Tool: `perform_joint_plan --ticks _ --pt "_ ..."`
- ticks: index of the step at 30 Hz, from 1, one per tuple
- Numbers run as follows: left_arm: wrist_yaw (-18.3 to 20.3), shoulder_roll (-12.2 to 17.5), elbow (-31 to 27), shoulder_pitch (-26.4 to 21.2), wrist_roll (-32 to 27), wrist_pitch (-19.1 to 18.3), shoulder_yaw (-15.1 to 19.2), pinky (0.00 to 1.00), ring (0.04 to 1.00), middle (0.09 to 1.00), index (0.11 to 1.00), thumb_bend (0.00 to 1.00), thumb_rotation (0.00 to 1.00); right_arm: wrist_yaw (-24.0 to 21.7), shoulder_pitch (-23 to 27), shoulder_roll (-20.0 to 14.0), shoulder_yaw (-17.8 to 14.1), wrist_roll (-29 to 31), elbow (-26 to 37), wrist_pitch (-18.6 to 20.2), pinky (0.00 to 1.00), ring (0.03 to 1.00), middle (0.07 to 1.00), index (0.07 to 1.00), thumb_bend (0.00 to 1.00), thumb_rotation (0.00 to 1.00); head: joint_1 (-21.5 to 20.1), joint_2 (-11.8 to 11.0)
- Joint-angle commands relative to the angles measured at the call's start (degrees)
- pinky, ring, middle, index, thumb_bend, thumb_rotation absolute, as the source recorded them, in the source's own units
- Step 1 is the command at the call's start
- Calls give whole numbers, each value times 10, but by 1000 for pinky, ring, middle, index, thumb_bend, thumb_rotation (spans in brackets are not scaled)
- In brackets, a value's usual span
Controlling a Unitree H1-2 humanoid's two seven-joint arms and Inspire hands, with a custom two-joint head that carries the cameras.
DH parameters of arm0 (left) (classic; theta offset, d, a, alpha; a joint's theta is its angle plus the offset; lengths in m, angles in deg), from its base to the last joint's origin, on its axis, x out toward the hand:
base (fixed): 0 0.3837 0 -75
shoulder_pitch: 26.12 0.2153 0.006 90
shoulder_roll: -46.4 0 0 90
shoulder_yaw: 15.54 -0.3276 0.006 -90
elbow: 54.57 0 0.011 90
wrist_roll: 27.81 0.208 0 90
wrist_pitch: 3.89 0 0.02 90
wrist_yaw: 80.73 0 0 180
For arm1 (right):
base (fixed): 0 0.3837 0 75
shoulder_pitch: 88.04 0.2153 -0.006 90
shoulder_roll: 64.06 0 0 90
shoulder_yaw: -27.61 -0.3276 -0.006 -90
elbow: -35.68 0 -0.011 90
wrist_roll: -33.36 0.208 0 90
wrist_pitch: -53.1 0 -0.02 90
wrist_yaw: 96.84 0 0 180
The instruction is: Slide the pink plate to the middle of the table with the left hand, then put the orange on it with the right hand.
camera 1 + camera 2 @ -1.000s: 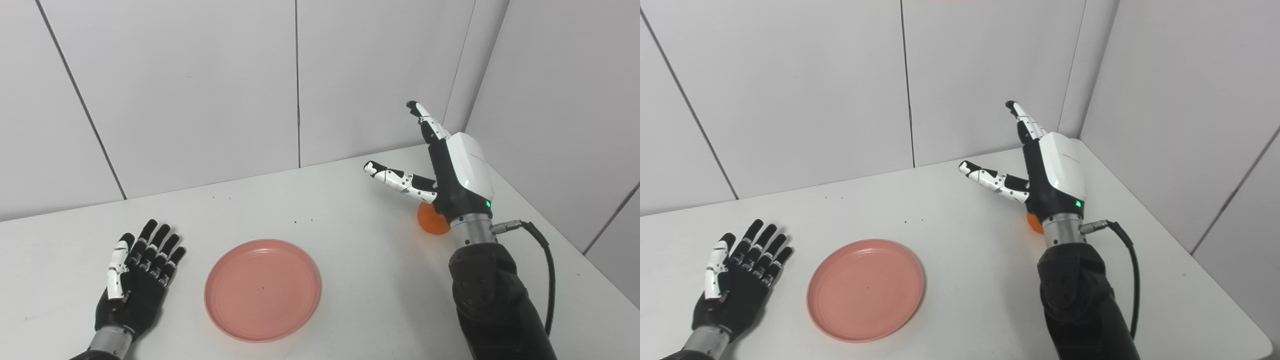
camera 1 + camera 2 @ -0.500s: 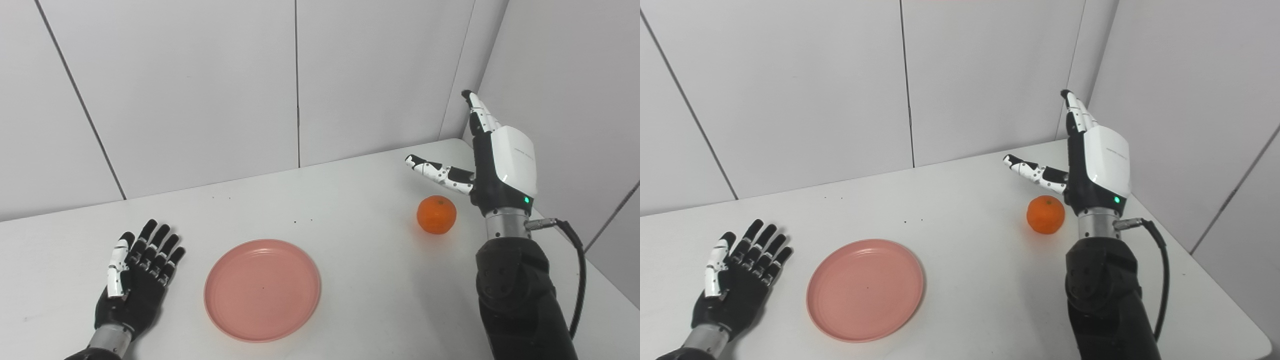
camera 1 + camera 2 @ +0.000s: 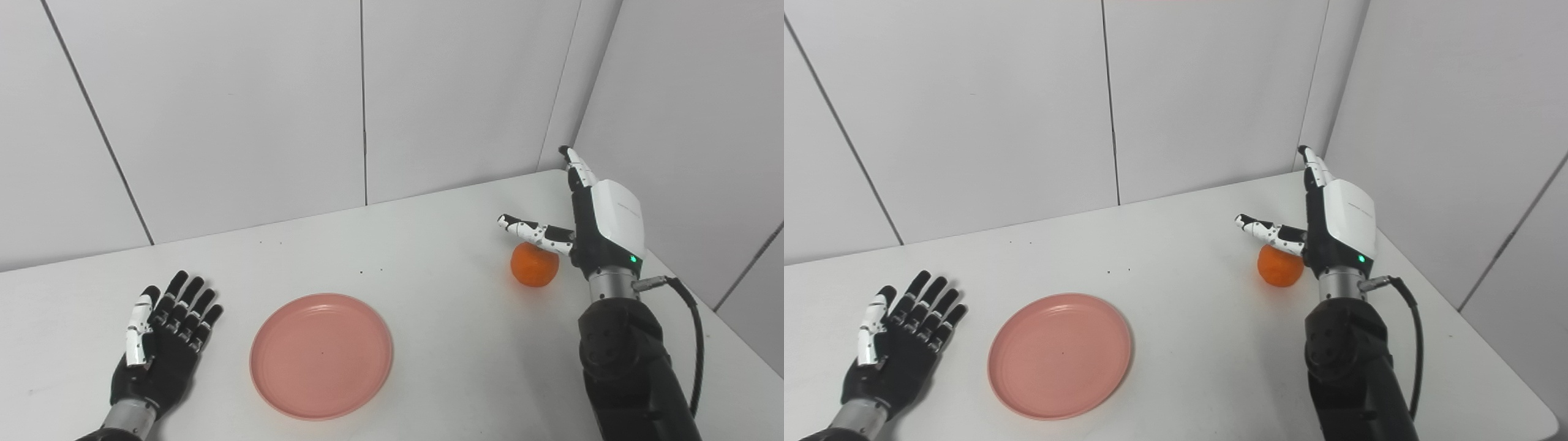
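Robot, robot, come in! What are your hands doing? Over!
Left hand open, flat beside pink plate. Right hand open beside orange, thumb over it, no grip. Plate bare, path clear.

The table (image 3: 429, 245) is bare between the pink plate (image 3: 321, 355) and the orange (image 3: 534, 264), an open lane along the surface. The right hand (image 3: 597, 226) crowds the orange near the right edge, its thumb over the fruit. The left hand (image 3: 162, 343) lies flat by the left edge, apart from the plate.

A smooth white rectangular table (image 3: 441, 245) stands against pale grey panelled walls (image 3: 245, 110) with dark seams.
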Motion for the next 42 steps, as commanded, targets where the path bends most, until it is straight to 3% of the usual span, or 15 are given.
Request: perform_joint_plan --ticks 1,8,20,36,42 --pt "-19 7 1 6 -7 -24 -7 1000 1000 1000 1000 267 1000 -3 20 -8 -10 2 4 -4 731 852 910 933 878 529 0 2" --pt "-39 16 -8 7 -23 -24 -24 1000 1000 1000 1000 272 1000 -32 27 -1 -24 10 -31 -3 769 883 929 945 894 509 0 6" --pt "-44 24 -6 5 -42 -24 -28 1000 1000 1000 1000 270 1000 -27 30 -27 -13 34 -92 -4 749 876 921 937 951 456 -2 13" --pt "-69 24 -14 7 -46 -24 -34 1000 1000 1000 1000 277 1000 -36 30 -42 -10 40 -128 -3 778 884 919 931 962 397 0 17" --pt "-70 25 -16 8 -46 -24 -34 1000 1000 1000 1000 278 1000 -55 33 -38 -22 45 -134 -3 763 879 916 926 962 397 0 20"
